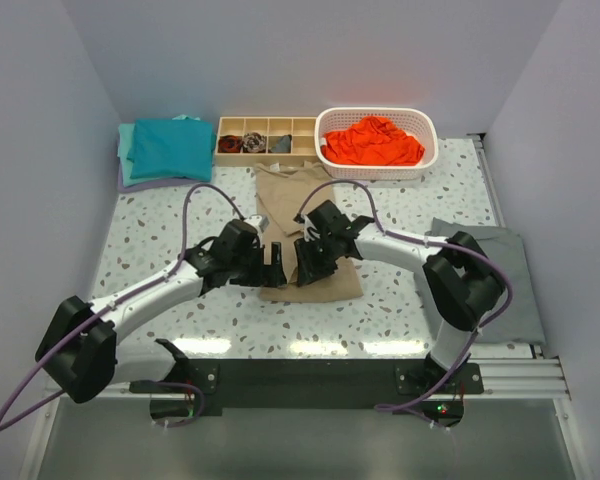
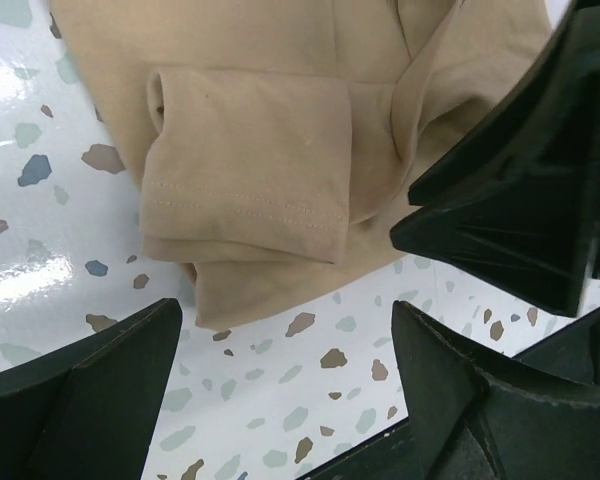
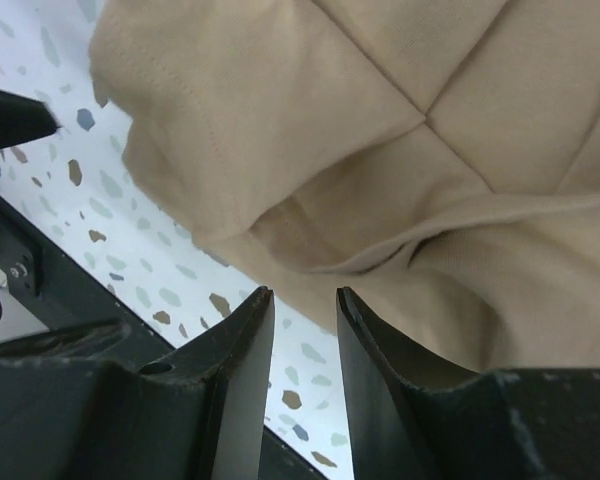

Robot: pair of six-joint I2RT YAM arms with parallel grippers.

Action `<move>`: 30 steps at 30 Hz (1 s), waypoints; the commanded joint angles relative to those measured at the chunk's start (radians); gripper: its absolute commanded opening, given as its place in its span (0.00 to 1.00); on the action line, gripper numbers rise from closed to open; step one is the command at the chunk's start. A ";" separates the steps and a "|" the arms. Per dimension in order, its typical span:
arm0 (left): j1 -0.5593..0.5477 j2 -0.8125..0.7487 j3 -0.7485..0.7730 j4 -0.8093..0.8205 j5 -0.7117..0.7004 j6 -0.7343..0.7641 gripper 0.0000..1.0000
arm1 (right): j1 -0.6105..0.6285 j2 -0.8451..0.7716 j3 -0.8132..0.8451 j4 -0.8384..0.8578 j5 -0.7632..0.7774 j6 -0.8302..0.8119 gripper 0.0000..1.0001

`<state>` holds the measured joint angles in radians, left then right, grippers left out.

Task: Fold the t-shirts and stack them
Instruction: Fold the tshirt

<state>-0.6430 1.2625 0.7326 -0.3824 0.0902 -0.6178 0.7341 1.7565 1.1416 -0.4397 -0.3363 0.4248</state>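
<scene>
A tan t-shirt (image 1: pixel 307 225), partly folded, lies lengthwise in the middle of the table. Its near hem sits between my two grippers. In the left wrist view a folded sleeve (image 2: pixel 245 160) rests on top of the shirt's near corner. My left gripper (image 1: pixel 273 272) hovers at that corner, jaws wide open (image 2: pixel 285 375), with only bare table between them. My right gripper (image 1: pixel 308 262) stands beside it at the hem. Its jaws (image 3: pixel 302 300) are partly open with a narrow gap, and the tan cloth (image 3: pixel 380 150) lies just past the tips, not between them.
Folded teal t-shirts (image 1: pixel 165 148) are stacked at the back left. An orange-red t-shirt (image 1: pixel 373 142) lies bunched in a white basket (image 1: pixel 428 150) at the back right. A wooden divided tray (image 1: pixel 265 140) with socks stands between them. A flat grey cloth (image 1: pixel 505 275) lies at the right edge.
</scene>
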 commanded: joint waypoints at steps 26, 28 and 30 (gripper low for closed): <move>-0.003 0.001 0.094 0.028 -0.086 0.047 0.91 | -0.094 0.302 0.412 -0.010 0.235 -0.112 0.35; -0.003 0.017 0.093 0.022 -0.089 0.064 0.92 | -0.098 0.267 0.411 -0.013 0.249 -0.130 0.39; -0.003 0.028 0.076 0.025 -0.089 0.081 0.92 | -0.098 0.223 0.403 -0.019 0.258 -0.139 0.43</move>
<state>-0.6430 1.2678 0.7895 -0.3813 0.0166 -0.5953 0.6365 2.0712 1.5066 -0.4507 -0.1226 0.3332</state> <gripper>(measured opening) 0.916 0.398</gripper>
